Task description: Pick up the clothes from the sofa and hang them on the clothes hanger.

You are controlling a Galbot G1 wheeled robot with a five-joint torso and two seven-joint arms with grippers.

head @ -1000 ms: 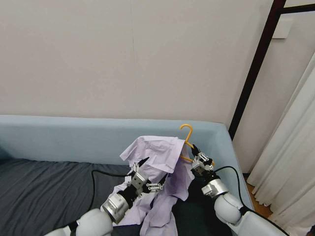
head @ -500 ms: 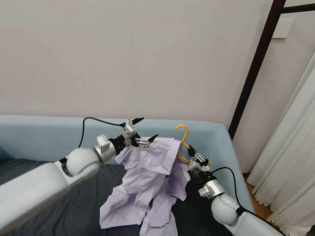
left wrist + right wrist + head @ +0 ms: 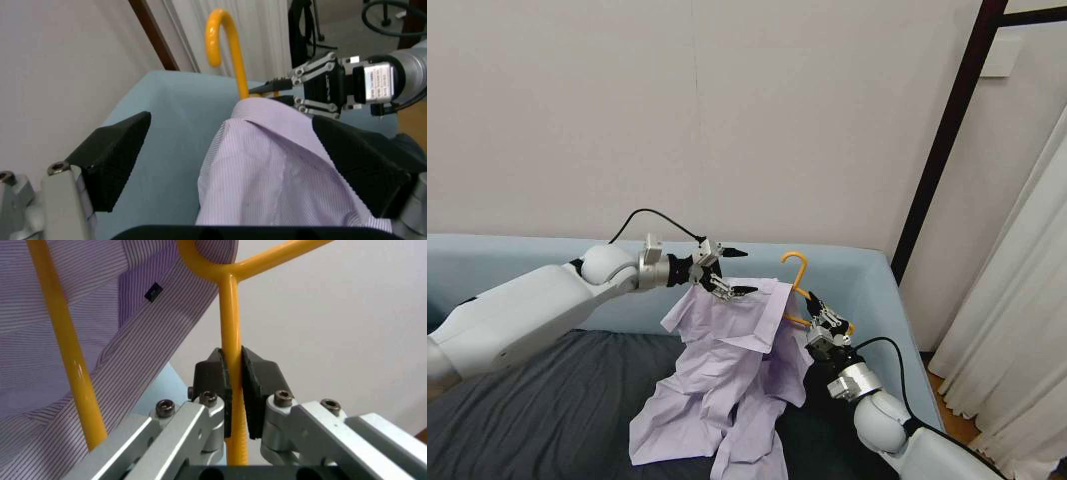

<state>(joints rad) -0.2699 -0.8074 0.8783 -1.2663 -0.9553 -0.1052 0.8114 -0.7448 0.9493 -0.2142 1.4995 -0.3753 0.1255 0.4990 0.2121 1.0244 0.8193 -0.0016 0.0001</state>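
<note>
Shirt (image 3: 727, 385), pale lilac w/ fine stripes, is nearest. Its lower part lies crumpled on the dark seat cushion (image 3: 517, 390) of the sofa (image 3: 527, 275). Its upper part is lifted & draped over a yellow hanger (image 3: 796, 272).

Right arm comes up from the lower right of the head view. The right pincer (image 3: 829, 322) is clenched on the hanger's right shoulder, just under the hook. Right wrist view shows both pads pressed flat on the yellow bar, w/ one sloping arm of the hanger lying against the shirt fabric. A black cable (image 3: 897, 348) loops off that wrist, near the sofa's right end.

A bit farther back, the left arm reaches across from the left, above the seat. The left pincer (image 3: 723, 272) hovers at the shirt's top edge by the collar, fingers spread wide & gripping nothing. In the left wrist view the collar lies in the gap btw the two black fingers; can't tell if either one touches it. That view looks past the collar to the hook & the right pincer on the far side, so the shirt top & hanger sit btw the two pincers. Another thin cable arcs over the left wrist.

Behind is the light-blue backrest (image 3: 577, 265), w/ the hook seen against it near its top edge, then a plain pale wall (image 3: 677, 110). To the right a black pole (image 3: 942, 140) runs up beside the sofa's right end, w/ a white curtain (image 3: 1017, 330) farther right.
</note>
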